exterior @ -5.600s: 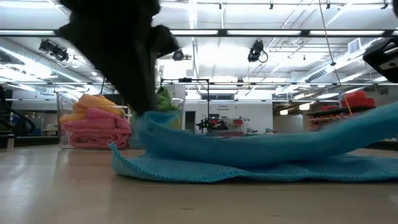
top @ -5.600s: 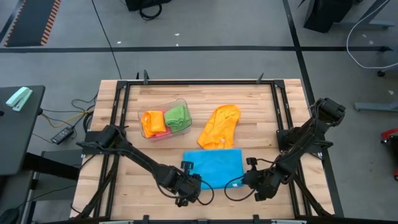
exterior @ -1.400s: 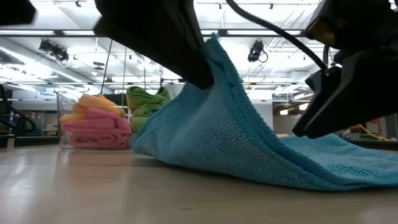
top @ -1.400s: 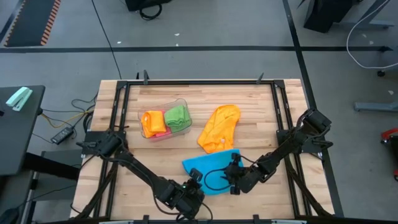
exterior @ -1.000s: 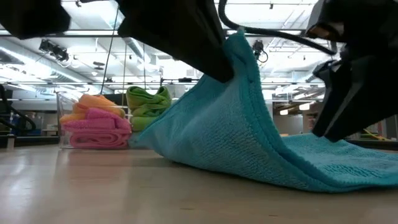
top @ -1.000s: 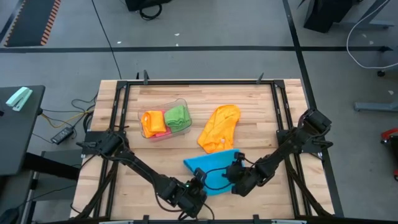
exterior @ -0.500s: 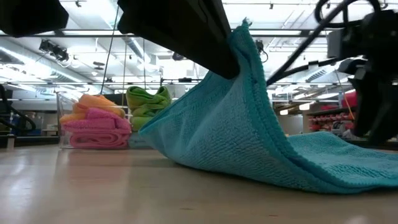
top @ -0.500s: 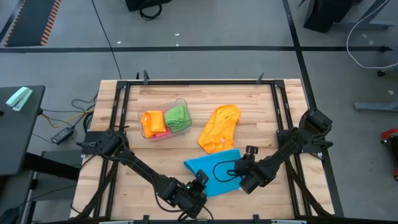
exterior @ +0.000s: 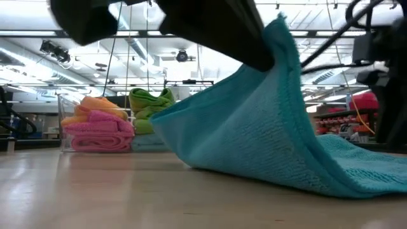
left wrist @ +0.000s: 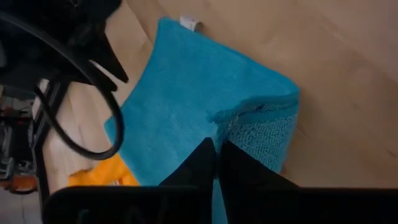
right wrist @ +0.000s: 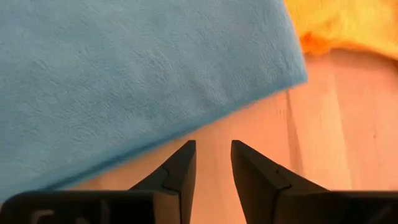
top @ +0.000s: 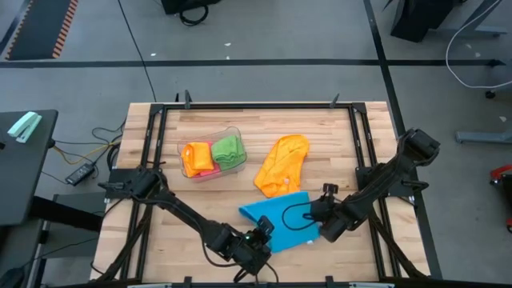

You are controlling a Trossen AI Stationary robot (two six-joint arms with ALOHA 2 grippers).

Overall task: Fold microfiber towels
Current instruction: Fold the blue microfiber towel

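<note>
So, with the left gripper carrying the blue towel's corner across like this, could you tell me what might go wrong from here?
1. The left gripper pinches only a thin corner of the blue towel, so the corner could slip out mid-fold.
2. The right gripper hangs empty beside the towel's edge, over bare wood; with nothing pinning it, the cloth may drag and fold crooked.
3. The orange towel lies against the blue one's far edge and could get snagged.

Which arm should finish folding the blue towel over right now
Left. The left gripper is shut on the blue towel's lifted corner. The right gripper hangs empty over bare table beside it.
</note>
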